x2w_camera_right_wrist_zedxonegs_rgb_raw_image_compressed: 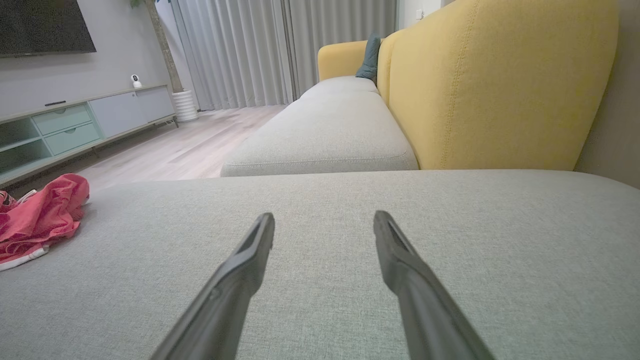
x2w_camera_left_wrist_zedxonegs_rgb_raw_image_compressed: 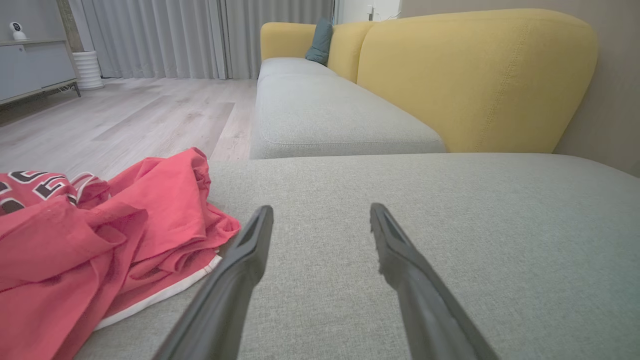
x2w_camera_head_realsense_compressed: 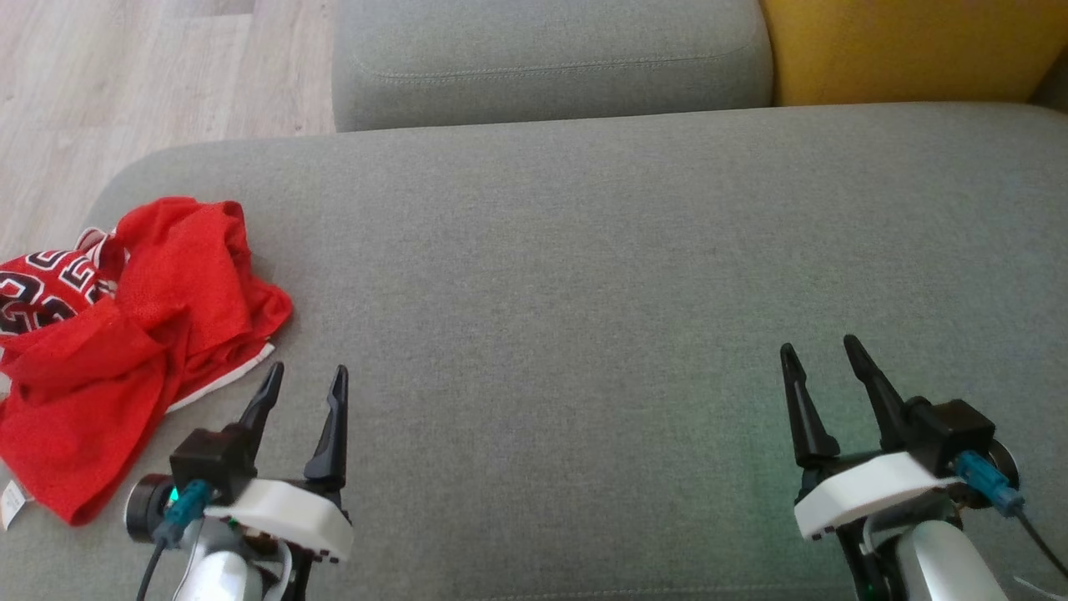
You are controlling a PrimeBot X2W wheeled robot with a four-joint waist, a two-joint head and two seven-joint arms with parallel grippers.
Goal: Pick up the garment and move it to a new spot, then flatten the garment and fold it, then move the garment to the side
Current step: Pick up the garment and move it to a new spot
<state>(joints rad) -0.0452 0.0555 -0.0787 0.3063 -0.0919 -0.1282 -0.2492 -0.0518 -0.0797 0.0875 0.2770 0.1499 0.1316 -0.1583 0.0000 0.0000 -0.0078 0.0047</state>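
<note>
— Where has it got to? All I notice is that big grey sofa seat (x2w_camera_head_realsense_compressed: 584,275), mostly bare.

— That's the bulk of it. There's pale wood floor (x2w_camera_head_realsense_compressed: 125,75) off the left end and the yellow backrest (x2w_camera_head_realsense_compressed: 909,50) behind. The thing to watch is the red jersey (x2w_camera_head_realsense_compressed: 125,351). It's a crumpled heap at the seat's far left end, with black-and-white lettering showing on one fold.

— So nothing is done yet?

— That's how it looks to me. It isn't lifted, flat or folded. I'd say the pick-up, the move, the flattening, the fold and the final shift aside are all ahead.

— And the arms?

— The left pincer (x2w_camera_head_realsense_compressed: 307,370) is low over the cushion just beside the heap. Its fingers are spread apart with nothing between them. One finger is very near the jersey's white-trimmed hem (x2w_camera_left_wrist_zedxonegs_rgb_raw_image_compressed: 165,290), but I can't tell from here whether it's touching.

— The other one?

— The right pincer (x2w_camera_head_realsense_compressed: 819,345) is well apart from the jersey, over bare cushion toward the right end. It's spread and empty too.

— What's next, you think?

— My guess is the left one goes for a first grab. There's plenty of open cushion in the middle for spreading it out.
</note>
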